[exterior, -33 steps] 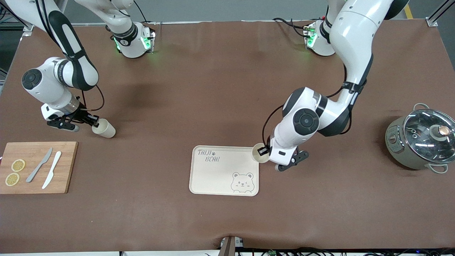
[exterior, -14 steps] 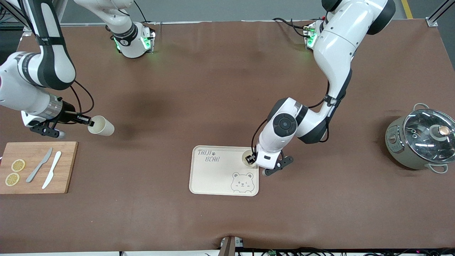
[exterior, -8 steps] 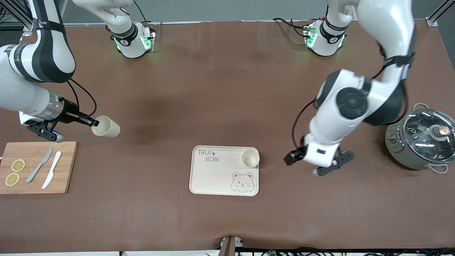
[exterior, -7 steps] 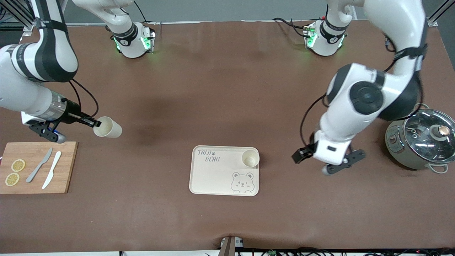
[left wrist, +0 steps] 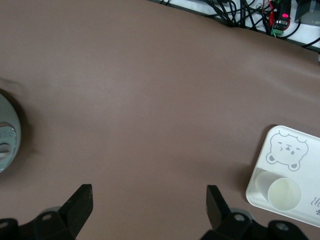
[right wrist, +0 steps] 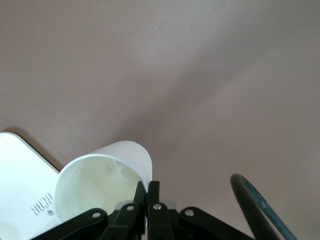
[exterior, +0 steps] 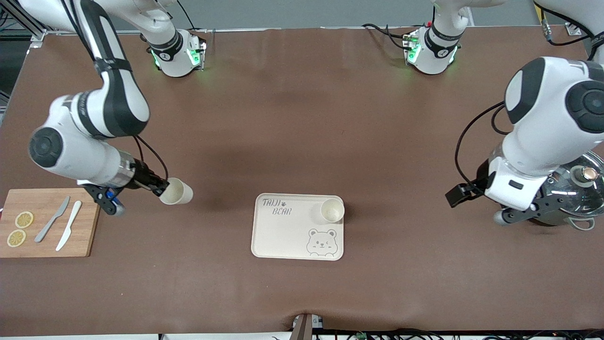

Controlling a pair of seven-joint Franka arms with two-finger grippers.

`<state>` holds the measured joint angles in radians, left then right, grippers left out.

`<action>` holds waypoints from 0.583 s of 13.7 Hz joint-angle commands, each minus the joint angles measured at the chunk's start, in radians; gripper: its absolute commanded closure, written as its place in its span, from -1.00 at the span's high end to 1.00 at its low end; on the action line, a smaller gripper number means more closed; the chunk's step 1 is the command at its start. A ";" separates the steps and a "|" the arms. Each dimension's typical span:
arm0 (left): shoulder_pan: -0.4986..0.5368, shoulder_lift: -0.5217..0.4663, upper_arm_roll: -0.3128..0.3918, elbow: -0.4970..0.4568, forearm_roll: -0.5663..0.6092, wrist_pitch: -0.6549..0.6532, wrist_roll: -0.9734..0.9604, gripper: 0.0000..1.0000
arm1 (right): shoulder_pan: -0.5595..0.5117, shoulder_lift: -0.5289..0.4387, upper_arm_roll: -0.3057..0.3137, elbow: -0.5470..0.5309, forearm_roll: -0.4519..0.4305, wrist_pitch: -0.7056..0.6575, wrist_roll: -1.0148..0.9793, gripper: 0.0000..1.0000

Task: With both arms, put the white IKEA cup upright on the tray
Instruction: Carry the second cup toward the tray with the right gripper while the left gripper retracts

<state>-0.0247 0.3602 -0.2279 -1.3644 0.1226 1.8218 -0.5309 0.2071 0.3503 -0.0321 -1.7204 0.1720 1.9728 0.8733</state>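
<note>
One rim-pinched white plastic cup (exterior: 176, 191), tilted in the right gripper (exterior: 159, 187), may tip short of the cream bear-print tray (exterior: 283, 236); the left gripper (left wrist: 150, 207), spread empty, waits above the table.

The pot (exterior: 566, 189) at the right edge of the front view sits mostly under the left arm's wrist, its side cut off by the frame. In the left wrist view it shows only as a grey sliver (left wrist: 6, 132) at the left edge. There the tray (left wrist: 300, 210) runs off the lower right corner. The cutting board (exterior: 87, 236) loses its end at the front view's left edge. Both arms' upper parts run out past the top.
</note>
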 commanded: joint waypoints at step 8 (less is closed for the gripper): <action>0.115 -0.133 -0.002 -0.024 0.023 -0.108 0.153 1.00 | 0.210 0.235 -0.009 0.185 0.104 0.133 0.381 -1.00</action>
<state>0.0728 0.2747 -0.2266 -1.3647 0.1234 1.7407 -0.4210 0.3645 0.5393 -0.0308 -1.5783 0.2566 2.0592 1.1963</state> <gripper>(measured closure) 0.000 0.969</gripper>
